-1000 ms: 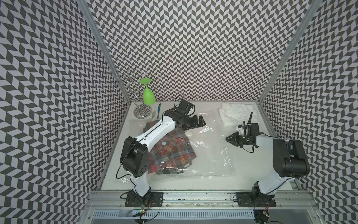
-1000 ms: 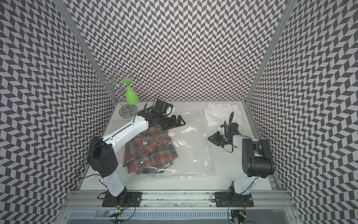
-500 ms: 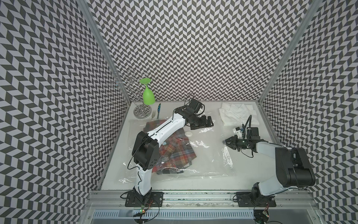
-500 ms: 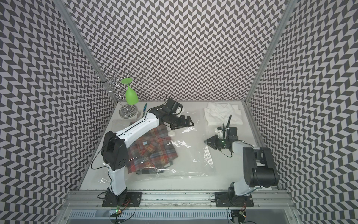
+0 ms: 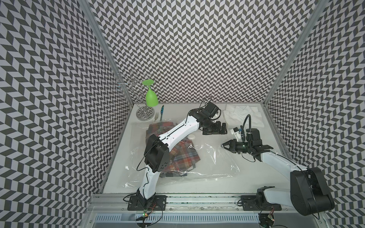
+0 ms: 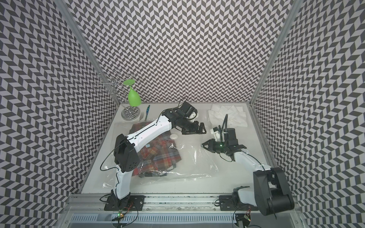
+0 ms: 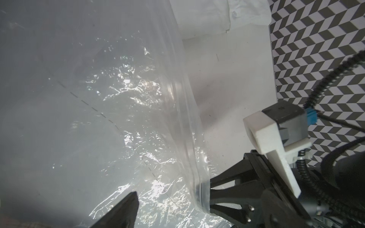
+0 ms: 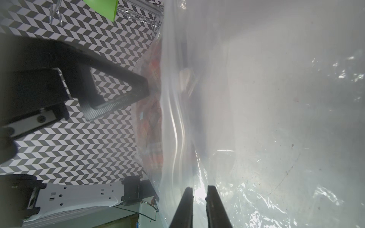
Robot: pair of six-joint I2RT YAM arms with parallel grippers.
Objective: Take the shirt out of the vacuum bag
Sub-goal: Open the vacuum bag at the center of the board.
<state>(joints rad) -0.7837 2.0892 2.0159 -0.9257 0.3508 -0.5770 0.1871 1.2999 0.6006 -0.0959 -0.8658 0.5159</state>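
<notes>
The vacuum bag (image 5: 213, 163) (image 6: 189, 163) lies flat and clear on the white table, its round white valve cap (image 5: 191, 136) beside my left forearm. Inside it, toward the left, is the red plaid shirt (image 5: 183, 156) (image 6: 158, 156). My right gripper (image 5: 223, 145) (image 6: 202, 145) (image 8: 199, 194) is shut on the bag's ribbed right edge (image 7: 201, 189), which it holds slightly raised. My left gripper (image 5: 224, 128) (image 6: 203, 128) hovers open just behind the right gripper, over the bag's back right part. Both of its fingers (image 7: 124, 211) show in the left wrist view.
A folded white garment (image 5: 243, 115) (image 6: 227, 116) lies at the back right corner. At the back left stand a wire rack (image 5: 145, 114) with a green glass (image 5: 151, 96) hanging from it, a fork (image 5: 156, 116) and a blue utensil (image 5: 162, 112). Patterned walls enclose three sides.
My left arm has swung right along the bag's back edge, its gripper staying open. The right gripper has moved left and closed on the bag's edge.
</notes>
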